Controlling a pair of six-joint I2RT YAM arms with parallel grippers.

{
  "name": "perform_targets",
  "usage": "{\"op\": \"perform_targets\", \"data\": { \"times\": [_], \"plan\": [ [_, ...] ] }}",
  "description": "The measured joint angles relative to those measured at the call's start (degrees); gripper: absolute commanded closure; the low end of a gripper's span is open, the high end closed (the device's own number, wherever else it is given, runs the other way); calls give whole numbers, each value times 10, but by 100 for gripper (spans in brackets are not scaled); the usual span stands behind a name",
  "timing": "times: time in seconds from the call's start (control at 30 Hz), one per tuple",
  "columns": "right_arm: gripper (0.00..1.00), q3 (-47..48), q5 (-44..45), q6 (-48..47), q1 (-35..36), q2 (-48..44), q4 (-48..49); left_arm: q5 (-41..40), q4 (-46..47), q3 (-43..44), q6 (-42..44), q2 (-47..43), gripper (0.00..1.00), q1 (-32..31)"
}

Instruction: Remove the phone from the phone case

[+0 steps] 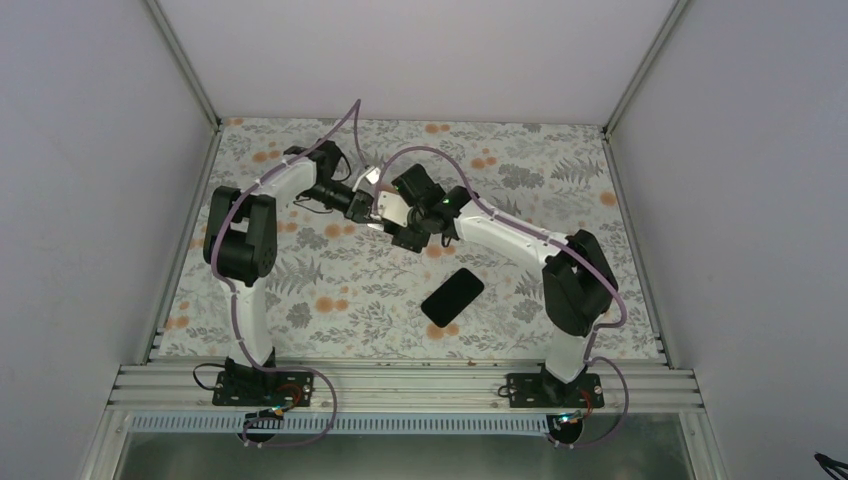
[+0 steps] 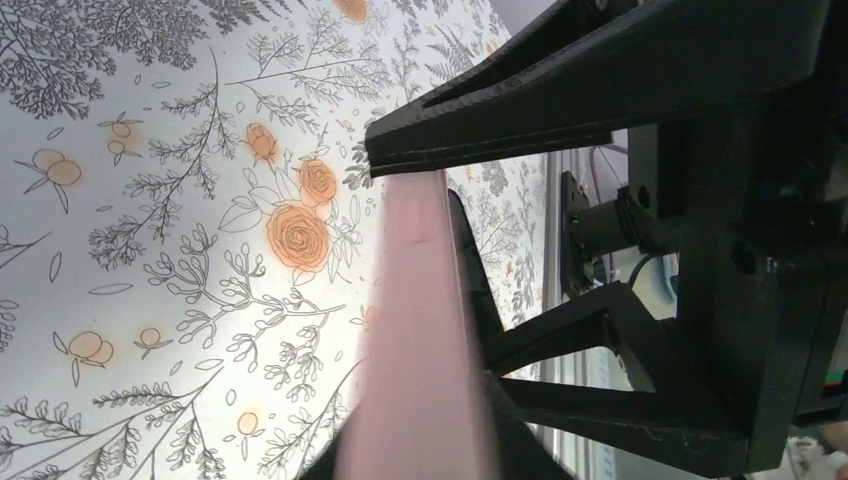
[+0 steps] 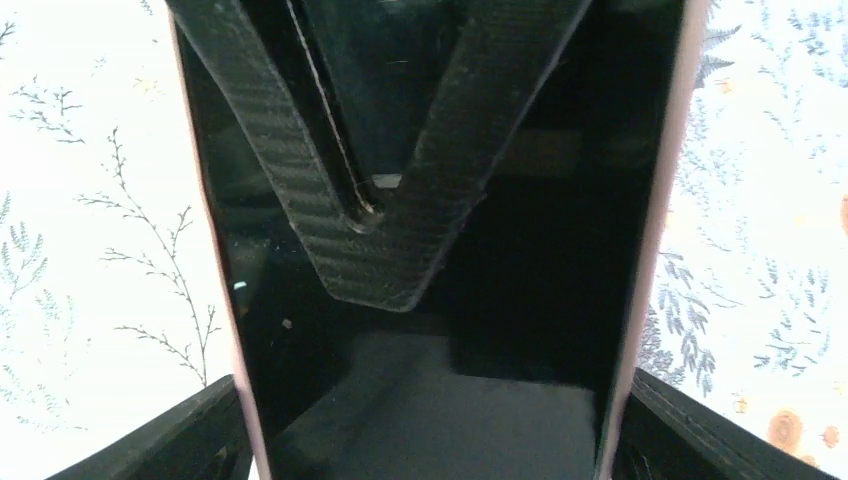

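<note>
The left arm is holding the pink slim-rimmed phone case point(image 1: 388, 208) aloft, the left gripper point(image 1: 362, 204) pinching one edge and the right gripper point(image 1: 402, 226) letting go of its sides, while the black glossy rectangular phone point(image 1: 452, 296) is lying apart on the floral tablecloth point(image 1: 300, 300), so removal looks finished.

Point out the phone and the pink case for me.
phone point(image 1: 452, 297), top external view, middle of its black face.
pink case point(image 2: 415, 300), left wrist view, on its side edge.
</note>
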Motion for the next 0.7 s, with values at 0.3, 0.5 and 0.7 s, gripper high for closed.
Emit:
{"op": "perform_targets", "data": {
  "times": [0.3, 0.5, 0.7],
  "plan": [
    [0, -14, -1, -2, -4, -31, 20, -9, -55, 25, 72, 2, 98, 1],
    [0, -29, -93, -19, -78, -99, -7, -64, -58, 28, 101, -11, 98, -3],
    [3, -64, -232, -79, -210, -195, -29, -135, -46, 24, 146, -116, 98, -27]
  ]
}}
